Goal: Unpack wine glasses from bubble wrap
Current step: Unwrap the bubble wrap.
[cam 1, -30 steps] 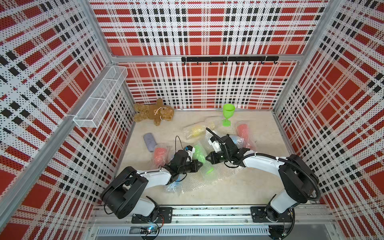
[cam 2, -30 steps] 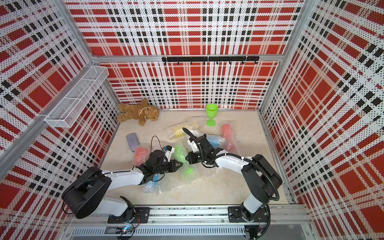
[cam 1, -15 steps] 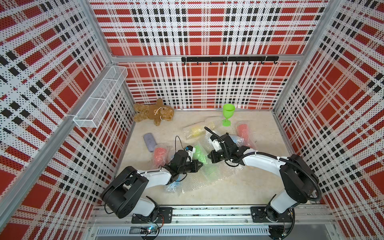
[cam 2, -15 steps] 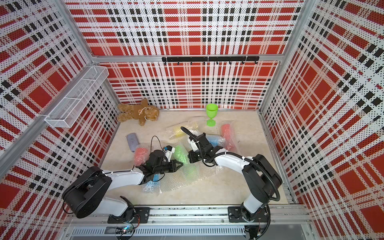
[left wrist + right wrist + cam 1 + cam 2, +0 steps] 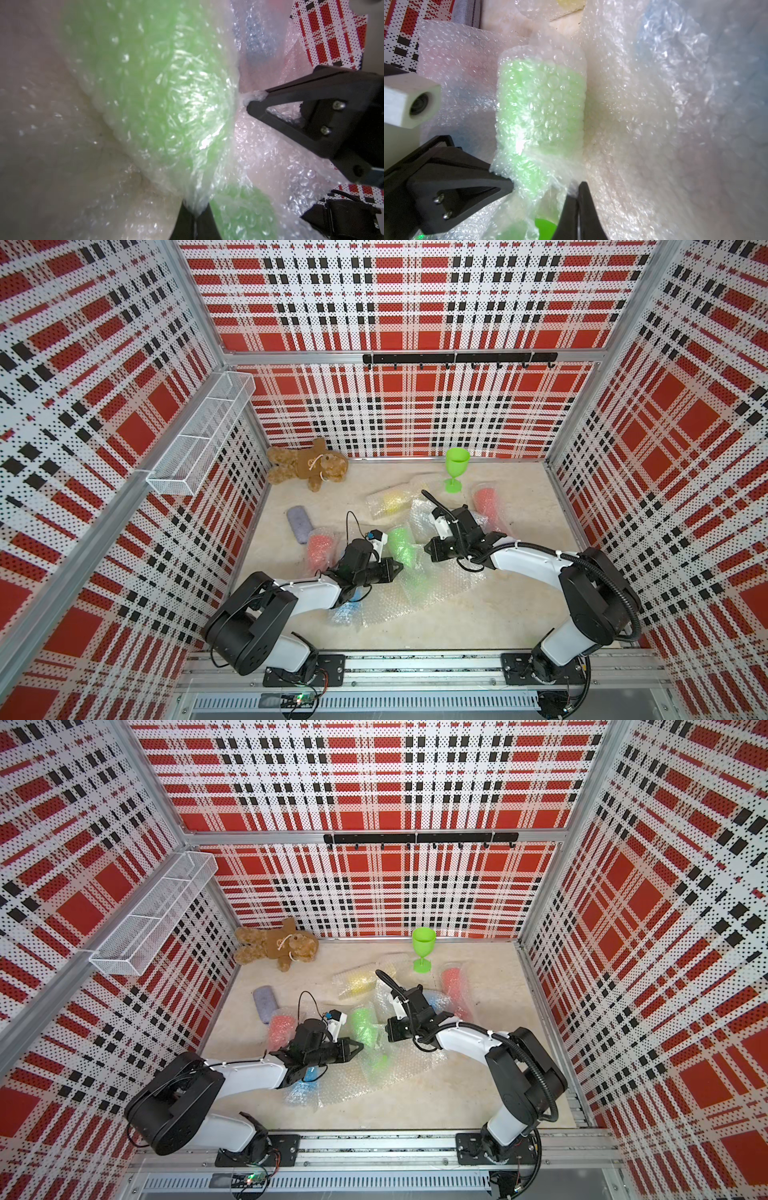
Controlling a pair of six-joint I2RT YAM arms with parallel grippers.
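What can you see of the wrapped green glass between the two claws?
The green glass lies on its side, an opaque plastic goblet showing only as a pale green blur through the clear, dimpled wrap around it. The left claw and right claw are each shut on a pinch of wrap at opposite sides.

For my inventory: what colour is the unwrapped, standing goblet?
The goblet is green, clearest in both top views.

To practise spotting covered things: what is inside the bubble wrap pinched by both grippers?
A green goblet shows through the bubble wrap; a bit of bare green pokes out near the right gripper. Its stem and rim are blurred by the wrap.
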